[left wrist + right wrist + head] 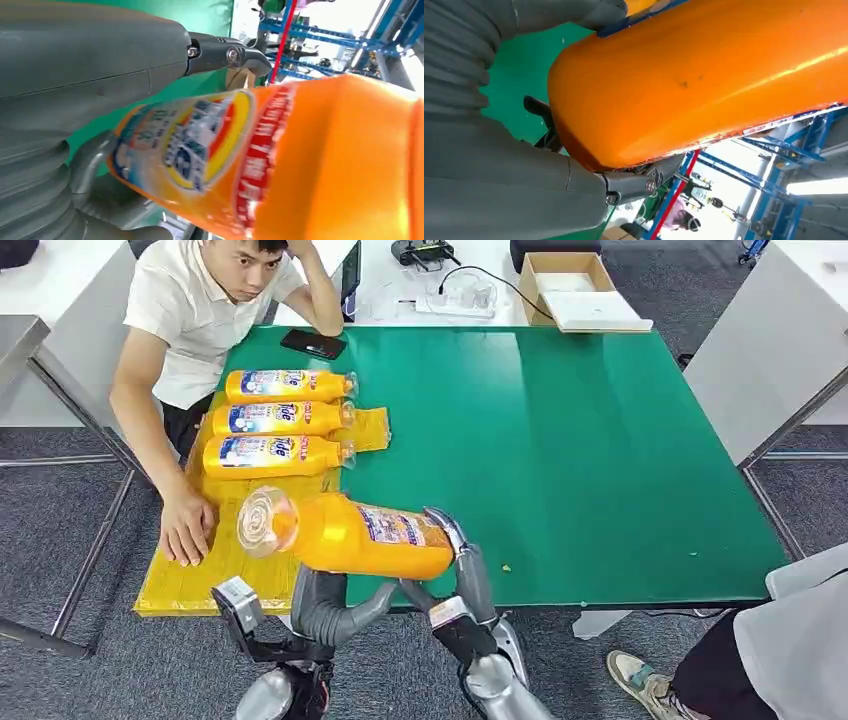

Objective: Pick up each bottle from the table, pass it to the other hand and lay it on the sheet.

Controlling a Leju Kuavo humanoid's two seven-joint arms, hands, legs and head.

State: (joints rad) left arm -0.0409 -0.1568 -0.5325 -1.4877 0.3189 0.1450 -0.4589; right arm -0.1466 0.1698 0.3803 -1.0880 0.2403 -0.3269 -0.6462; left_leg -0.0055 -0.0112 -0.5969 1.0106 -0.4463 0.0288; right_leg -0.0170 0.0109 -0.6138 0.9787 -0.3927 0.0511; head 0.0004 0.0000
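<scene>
An orange detergent bottle [350, 535] hangs on its side above the front edge of the green table [570, 460], its clear cap toward the yellow sheet [190, 585]. My left hand [325, 605] grips it from below near the middle. My right hand [465, 565] wraps its base end. The left wrist view has the bottle's label [200, 145] close under the thumb of my left hand [90, 65]. In the right wrist view the bottle's plain orange side [704, 75] sits in my right hand [509, 170]. Three more bottles [275, 420] lie side by side on the sheet.
A person sits at the table's left with one hand [188, 525] flat on the sheet near the held bottle's cap. A black phone [312, 343] lies at the table's far edge, a cardboard box [575, 285] beyond. Another person's shoe [640, 680] is at lower right.
</scene>
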